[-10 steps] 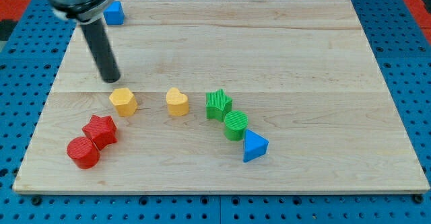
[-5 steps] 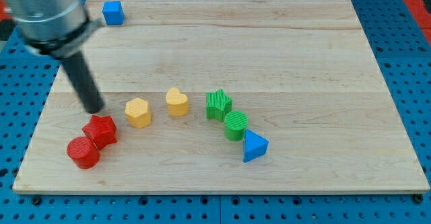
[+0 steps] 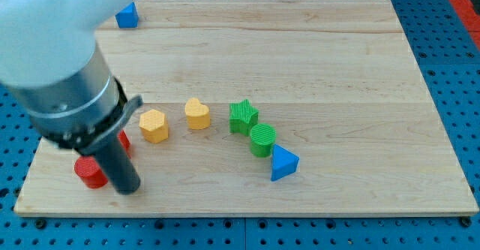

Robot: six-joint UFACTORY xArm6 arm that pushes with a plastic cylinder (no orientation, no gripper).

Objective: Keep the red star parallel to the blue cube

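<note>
Rod (image 3: pixel 112 156) hides most of red star (image 3: pixel 124 140), edge of red cylinder (image 3: pixel 88 173).

Red cylinder (image 3: pixel 89 173), red star (image 3: pixel 123 140) crowd my tip (image 3: pixel 127 189).

The rod's tip (image 3: pixel 127 189) rests just right of the red cylinder (image 3: pixel 88 173), its body hiding most of the red star (image 3: pixel 123 140), with the blue cube (image 3: pixel 127 15) far off at the view's top.

This looks like a robotics lab bench. My desk (image 3: pixel 322 70) is a pale wooden board lying on a blue perforated plate (image 3: pixel 450 70) with regular rows of mounting holes, showing all the way round the board. Small printed coloured blocks lie on the board.
</note>
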